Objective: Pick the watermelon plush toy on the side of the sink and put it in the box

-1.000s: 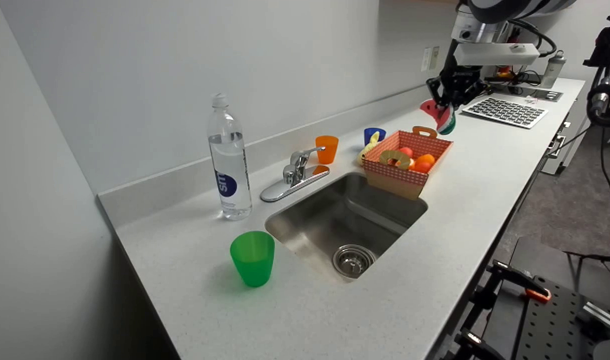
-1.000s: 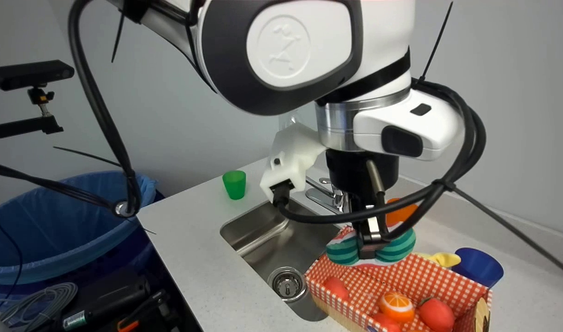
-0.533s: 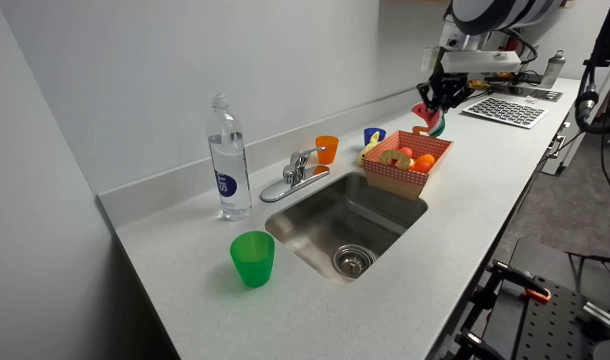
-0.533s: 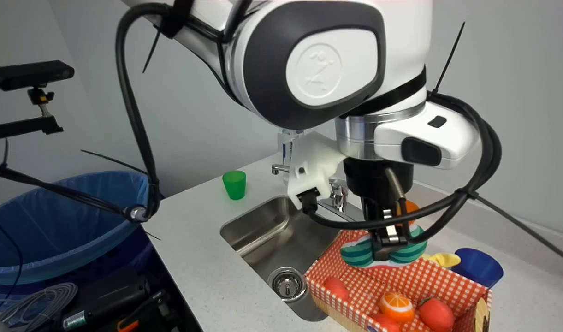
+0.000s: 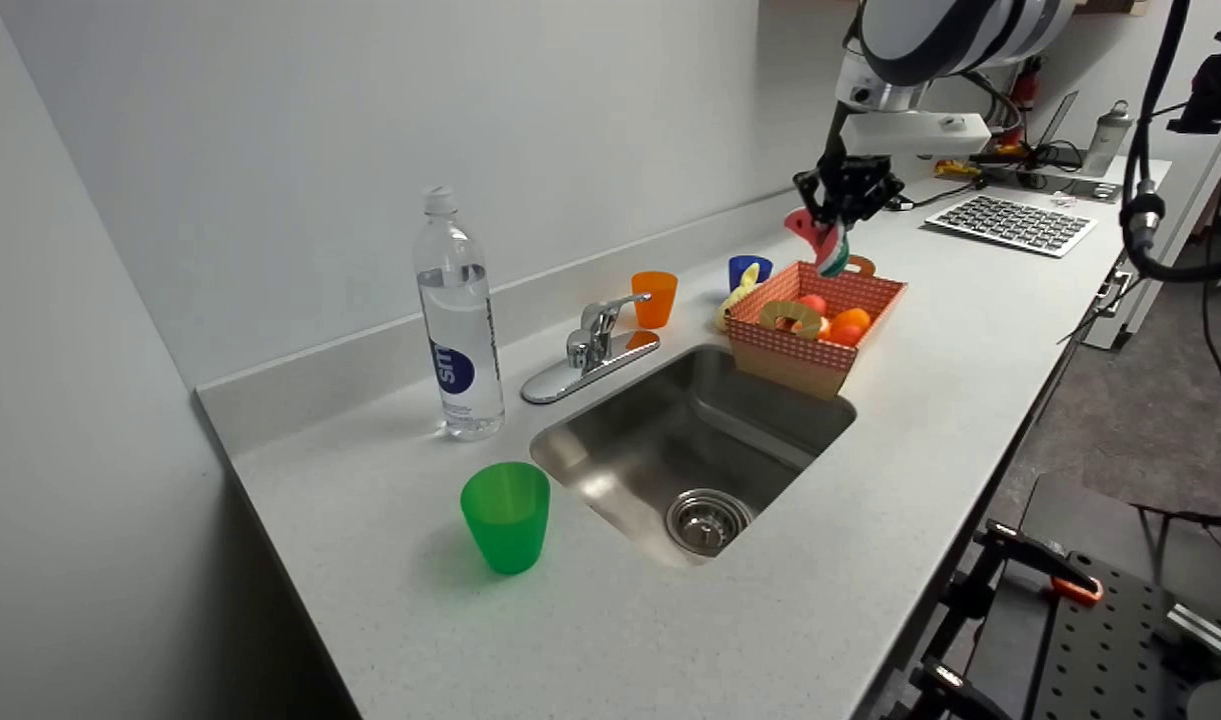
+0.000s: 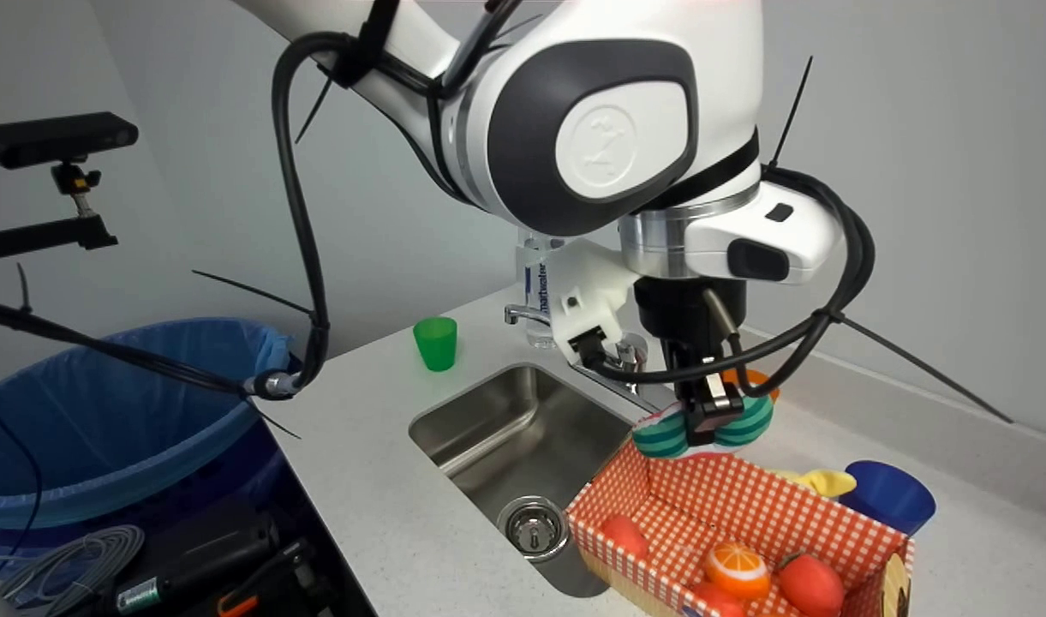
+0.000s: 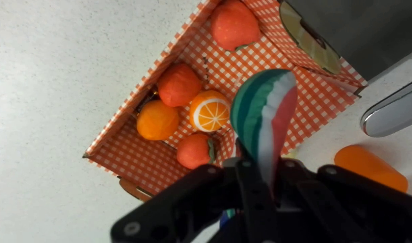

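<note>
- My gripper [image 7: 266, 170] has its jaws closed on the middle of the watermelon plush toy [image 7: 265, 111], parted only by its thickness; hours run from my grip.
- The toy hangs in the air near a long rim of the box [image 6: 780, 514], which lies at half past five in an exterior view.
- My wrist view shows five toy fruits [image 7: 209, 113] in the box, between nine and twelve o'clock; both exterior views leave some partly hidden.
- My wrist view catches just a dark corner of the sink [image 7: 367, 30] at one o'clock; its drain [image 5: 708, 522] shows in both exterior views.
- A blue-lined bin [image 6: 128, 428], at nine o'clock, appears in an exterior view only.
- The bottle [image 5: 460, 330], between eight and nine in an exterior view, reads "sm"; in an exterior view, at ten, its lettering [image 6: 542, 291] reads "martwater".
</note>
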`<action>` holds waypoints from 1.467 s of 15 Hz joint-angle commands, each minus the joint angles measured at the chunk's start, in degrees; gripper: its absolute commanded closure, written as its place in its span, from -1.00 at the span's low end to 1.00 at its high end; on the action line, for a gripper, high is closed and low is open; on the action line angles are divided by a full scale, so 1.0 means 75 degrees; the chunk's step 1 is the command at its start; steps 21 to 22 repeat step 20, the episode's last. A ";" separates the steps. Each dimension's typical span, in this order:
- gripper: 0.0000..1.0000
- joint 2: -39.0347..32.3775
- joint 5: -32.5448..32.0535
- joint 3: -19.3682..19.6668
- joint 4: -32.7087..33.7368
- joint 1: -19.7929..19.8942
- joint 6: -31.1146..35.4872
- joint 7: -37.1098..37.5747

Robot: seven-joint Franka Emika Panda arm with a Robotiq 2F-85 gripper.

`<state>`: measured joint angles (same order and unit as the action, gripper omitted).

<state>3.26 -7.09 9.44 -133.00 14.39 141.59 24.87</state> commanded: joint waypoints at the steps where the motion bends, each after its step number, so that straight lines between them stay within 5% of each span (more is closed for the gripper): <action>1: 0.95 -0.0168 0.0183 0.0055 0.0120 -0.0156 0.0123 -0.0185; 3: 0.95 -0.0186 0.0218 0.0087 0.0096 -0.0159 0.0079 -0.0175; 4: 0.29 -0.0190 0.0317 0.0102 0.0091 -0.0157 0.0026 -0.0193; 6: 0.13 -0.0189 0.0409 0.0117 0.0050 -0.0162 0.0006 -0.0213; 13: -0.93 -0.0011 0.0426 0.0053 -0.0100 -0.0219 0.0003 -0.0162; 22: -1.00 0.0027 0.0313 -0.0013 -0.0017 -0.0299 0.0001 -0.0028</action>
